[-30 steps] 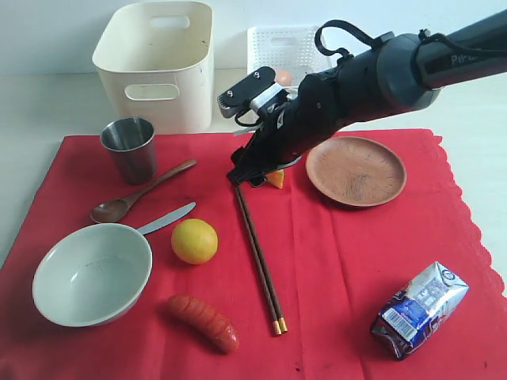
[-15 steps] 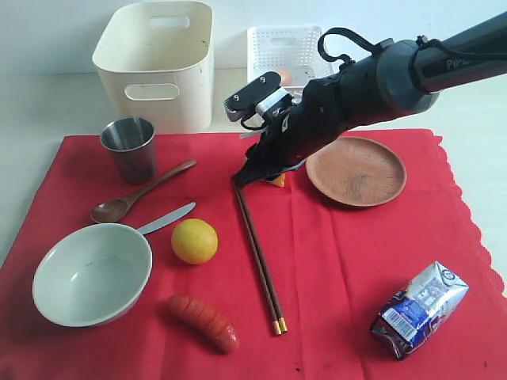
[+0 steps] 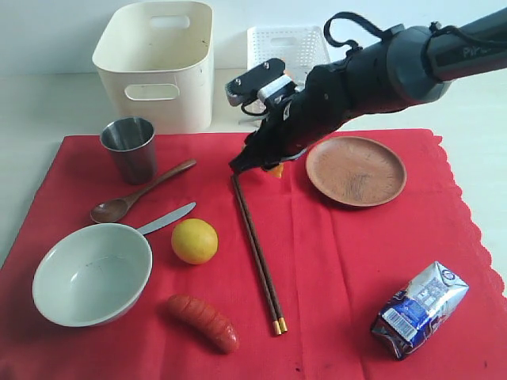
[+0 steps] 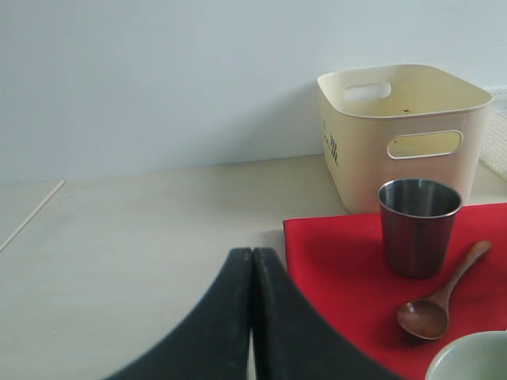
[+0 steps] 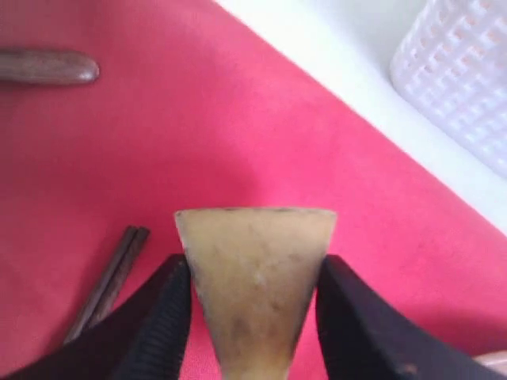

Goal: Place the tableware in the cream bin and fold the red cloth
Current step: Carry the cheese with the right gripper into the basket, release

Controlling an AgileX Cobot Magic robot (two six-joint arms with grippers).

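Clearly the right gripper (image 3: 265,164) hangs over the red cloth (image 3: 341,261) at the far end of the chopsticks (image 3: 257,253). The cream bin (image 3: 119,79) stands well apart on the pale table (image 3: 47,103), below a plain wall, and the lattice basket (image 3: 285,39) is to its right.

From the left wrist, the left gripper (image 4: 252,309) has its fingers pressed together on nothing, well away from the steel cup (image 4: 418,229).

From the right wrist, the fingers (image 5: 162,317) clamp a tapering cheese wedge (image 5: 253,293). A gentle, level carry would likely stop it slipping.

Across the table (image 3: 32,103): lemon (image 3: 194,241) left of middle, sausage (image 3: 203,323) by the front edge, carton (image 3: 419,309) near the front right corner, basket (image 3: 285,47) at the back edge, cheese (image 5: 253,277) raised mid-table.
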